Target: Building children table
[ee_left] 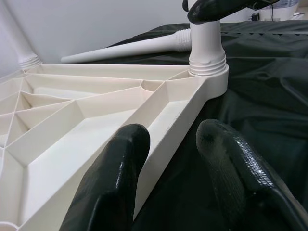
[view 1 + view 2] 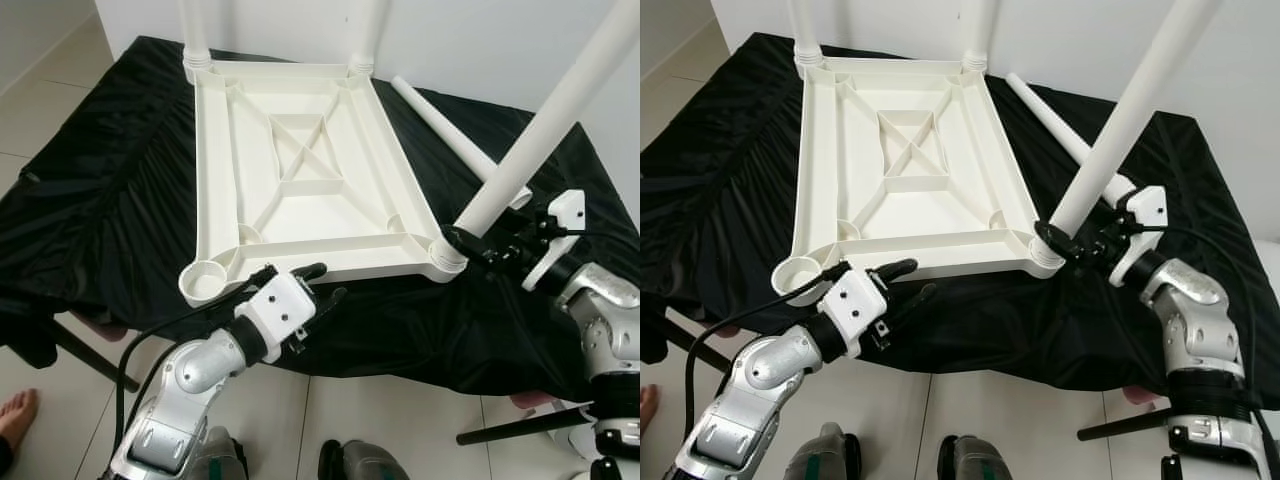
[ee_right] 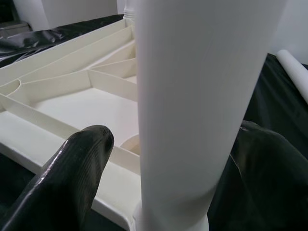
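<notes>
Lying upside down at frame centre on a black cloth [image 2: 100,170], the white tabletop [image 2: 300,170] has its near rim between the left gripper's [image 2: 318,283] parted fingers. Right eye view: right gripper [image 2: 1065,238] at the leg [image 2: 1120,120] base. Right wrist view: fingers [image 3: 72,168] flank the leg, contact unclear.

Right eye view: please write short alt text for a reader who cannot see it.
A white tabletop lies upside down on a black cloth. The right gripper grips a leg at the near right corner; the left gripper is open over the near edge. A loose leg lies beside.
</notes>
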`<state>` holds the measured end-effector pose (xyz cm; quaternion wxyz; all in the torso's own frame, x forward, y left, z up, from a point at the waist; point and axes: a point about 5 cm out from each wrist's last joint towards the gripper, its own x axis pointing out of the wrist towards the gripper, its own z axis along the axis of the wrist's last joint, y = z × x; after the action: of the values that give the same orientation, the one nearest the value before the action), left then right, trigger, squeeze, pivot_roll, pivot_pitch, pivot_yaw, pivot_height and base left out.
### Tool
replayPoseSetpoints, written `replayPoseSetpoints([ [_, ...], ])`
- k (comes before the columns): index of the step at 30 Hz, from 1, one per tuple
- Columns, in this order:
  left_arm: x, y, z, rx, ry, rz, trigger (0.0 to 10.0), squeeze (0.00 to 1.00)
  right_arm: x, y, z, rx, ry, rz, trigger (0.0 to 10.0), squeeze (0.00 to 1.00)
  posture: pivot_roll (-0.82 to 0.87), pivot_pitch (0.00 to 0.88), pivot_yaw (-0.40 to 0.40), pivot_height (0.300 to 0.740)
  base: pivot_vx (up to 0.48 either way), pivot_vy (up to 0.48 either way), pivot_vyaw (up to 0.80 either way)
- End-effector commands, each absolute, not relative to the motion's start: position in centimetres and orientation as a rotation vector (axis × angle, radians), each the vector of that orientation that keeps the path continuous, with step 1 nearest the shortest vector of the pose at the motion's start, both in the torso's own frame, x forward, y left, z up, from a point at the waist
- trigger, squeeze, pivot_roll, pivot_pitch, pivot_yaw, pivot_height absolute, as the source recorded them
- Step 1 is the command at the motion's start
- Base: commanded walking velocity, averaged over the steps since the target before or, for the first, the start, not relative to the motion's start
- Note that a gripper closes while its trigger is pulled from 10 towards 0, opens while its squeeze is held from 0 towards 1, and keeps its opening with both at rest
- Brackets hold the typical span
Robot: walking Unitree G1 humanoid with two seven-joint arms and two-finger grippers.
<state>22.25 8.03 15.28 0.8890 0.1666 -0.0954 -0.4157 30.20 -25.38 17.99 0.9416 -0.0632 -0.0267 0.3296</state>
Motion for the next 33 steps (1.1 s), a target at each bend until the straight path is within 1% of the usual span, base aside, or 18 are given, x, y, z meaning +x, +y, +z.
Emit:
replayPoseSetpoints([
  [1, 22.4, 8.1, 15.0, 0.337, -0.188, -0.836, 10.0, 0.00, 30.4, -25.8, 18.0, -0.139, -0.047, 0.670, 9.8, 0.00, 0.05, 0.074, -0.079, 0.740, 0.000, 0.000, 0.00],
  [3, 22.4, 8.1, 15.0, 0.337, -0.188, -0.836, 10.0, 0.00, 30.4, -25.8, 18.0, -0.139, -0.047, 0.670, 9.8, 0.00, 0.05, 0.074, -0.079, 0.740, 0.000, 0.000, 0.00],
  [4, 22.4, 8.1, 15.1, 0.337, -0.189, -0.836, 10.0, 0.00, 30.8, -25.9, 18.0, -0.138, -0.049, 0.675, 1.1, 0.00, 0.05, 0.075, -0.076, 0.740, 0.000, 0.000, 0.00],
  [5, 22.4, 8.1, 15.1, 0.338, -0.189, -0.837, 10.0, 0.00, 30.9, -25.8, 17.9, -0.139, -0.048, 0.684, 0.6, 0.00, 0.05, 0.075, -0.076, 0.740, 0.000, 0.000, 0.00],
  [6, 22.4, 8.1, 15.1, 0.338, -0.189, -0.837, 10.0, 0.00, 30.9, -25.8, 17.9, -0.139, -0.048, 0.684, 0.6, 0.00, 0.05, 0.075, -0.076, 0.740, 0.000, 0.000, 0.00],
  [7, 22.4, 8.1, 15.1, 0.339, -0.189, -0.838, 10.0, 0.00, 31.0, -25.7, 17.7, -0.142, -0.040, 0.699, 0.0, 0.00, 0.05, 0.077, -0.074, 0.740, 0.000, 0.000, 0.00],
  [21, 22.2, 8.1, 15.1, 0.332, -0.183, -0.842, 10.0, 0.00, 30.7, -26.5, 17.3, -0.134, -0.022, 0.732, 0.0, 0.00, 0.05, 0.088, -0.077, 0.740, 0.000, 0.000, 0.00],
  [22, 22.1, 8.0, 15.1, 0.328, -0.182, -0.842, 10.0, 0.00, 30.6, -26.4, 17.2, -0.131, -0.024, 0.718, 10.0, 0.00, 0.04, 0.089, -0.077, 0.740, 0.000, 0.000, 0.00],
  [33, 21.9, 7.9, 14.8, 0.317, -0.175, -0.847, 10.0, 0.00, 29.7, -24.2, 17.7, -0.041, -0.134, 0.595, 10.0, 0.00, 0.03, 0.087, -0.085, 0.740, 0.000, 0.000, 0.00],
])
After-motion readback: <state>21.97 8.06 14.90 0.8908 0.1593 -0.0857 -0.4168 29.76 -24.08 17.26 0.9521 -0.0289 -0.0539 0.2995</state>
